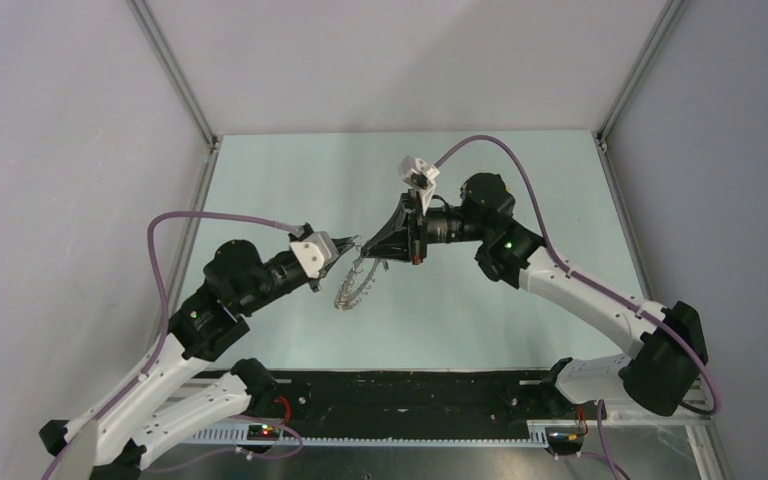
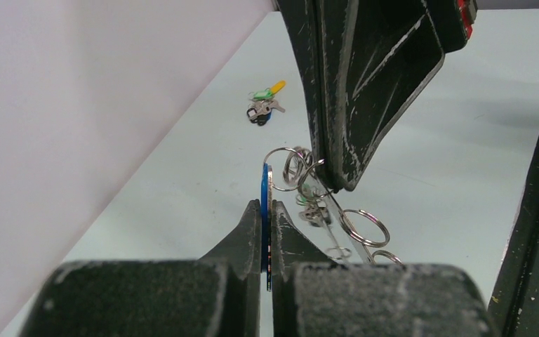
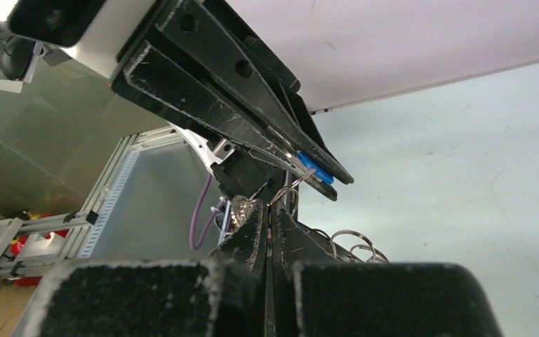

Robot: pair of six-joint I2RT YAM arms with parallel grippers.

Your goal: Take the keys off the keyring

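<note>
Here, above the pale table (image 2: 463, 140), the left gripper (image 2: 267, 205) is clamping a blue plastic-headed key (image 2: 265, 179) while the right gripper (image 3: 268, 207) is apparently pinching the large thin silver metal keyring (image 1: 352, 285). A clump of loose coloured-headed keys (image 2: 263, 105) is lying freed; many small rings are hanging on.

The keyring (image 1: 354, 284) is thin, shiny silver metal. Beside it, one key (image 2: 266, 184) has a glossy blue plastic head. The left gripper (image 2: 267, 207) at the keyring is matt black, scratched and worn. The table (image 2: 463, 140) looks smooth and matt.
</note>
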